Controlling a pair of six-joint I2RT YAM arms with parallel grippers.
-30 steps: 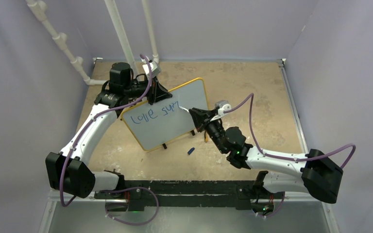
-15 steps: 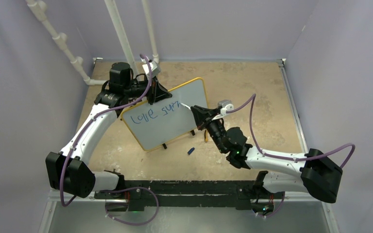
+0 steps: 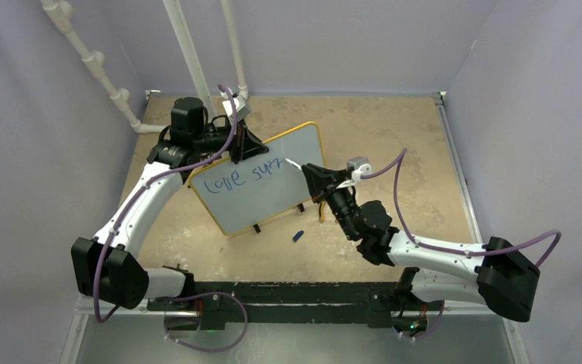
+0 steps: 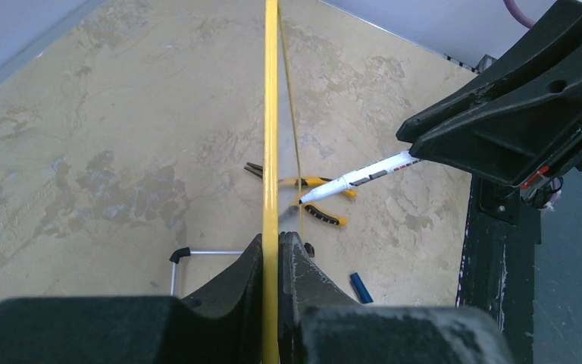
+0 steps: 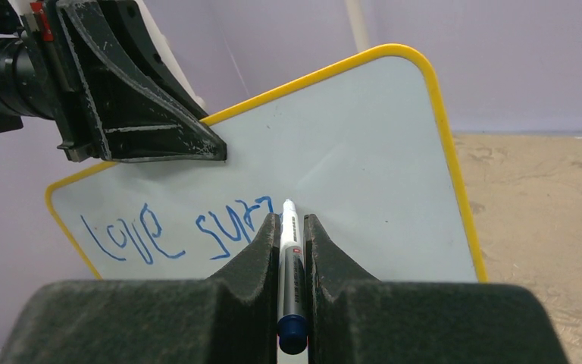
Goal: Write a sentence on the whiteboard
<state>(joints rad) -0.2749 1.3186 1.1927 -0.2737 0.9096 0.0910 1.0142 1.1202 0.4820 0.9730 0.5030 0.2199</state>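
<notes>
Between the fingers of my right hand [image 5: 292, 221] sits the marker [image 5: 289, 254], pinched tight along its barrel. Its white tip pokes at the whiteboard [image 5: 371, 159] just right of the last blue stroke; touching or a hair off, I can't tell from here. The sentence [image 5: 174, 236] reads "love" and then a scrawled "sur"-something, one line across the upper part of the board, so by my reckoning we're well short of finished. Up top, my left hand [image 4: 276, 244] is clamped closed on the yellow frame, pinning the board upright on its little black feet [image 3: 256, 227] on the surface [image 4: 106, 114]. Now the worries. Lean too hard with the tip and the board could pivot under that single clamp point or skid on its feet, and the stroke goes wild. Press too lightly and the line breaks up. The marker might also slide back through my grip, since it's only squeezed from the sides. Heading rightward I'm running toward the frame, so the word may have to drop to a second line, and a low pass could drag my fingers through fresh ink. Yellow-handled pliers [image 4: 314, 199] lie by the board's lower right corner and a blue cap [image 4: 361, 287] sits near its front; a skidding board could knock either.
</notes>
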